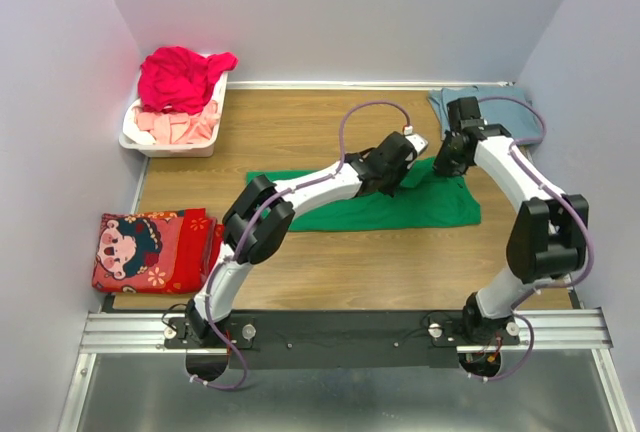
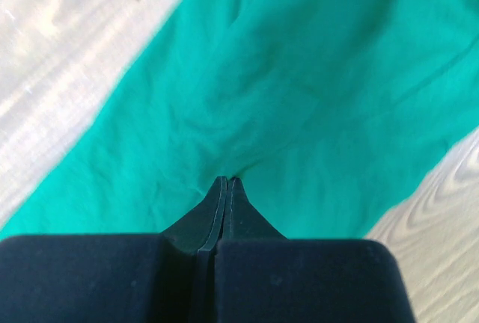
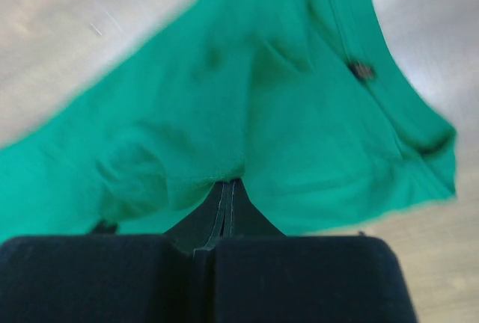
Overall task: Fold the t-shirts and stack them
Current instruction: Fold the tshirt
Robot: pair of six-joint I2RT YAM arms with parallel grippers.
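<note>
Left tool (image 2: pixel 227 182) and right tool (image 3: pixel 228 183), both clamped on one green t-shirt (image 1: pixel 425 207); one blue-grey t-shirt (image 1: pixel 505 112).

A brown wood-grain tabletop (image 1: pixel 300 122) boxed in by plain pale walls.
A matte lavender-white back wall (image 1: pixel 340 12) meets matching left wall (image 1: pixel 50 102) and right wall (image 1: pixel 600 62) panels at the far corners, closing the table in on three sides. A thin white strip (image 1: pixel 330 84) runs along the table's far edge at the foot of the back wall. A ribbed silver aluminium rail (image 1: pixel 130 337) spans the near edge, and below it lies a dull grey metal sheet (image 1: pixel 340 397). The light is soft and even, with a pale sheen on the wood in the wrist views. No window shows.
</note>
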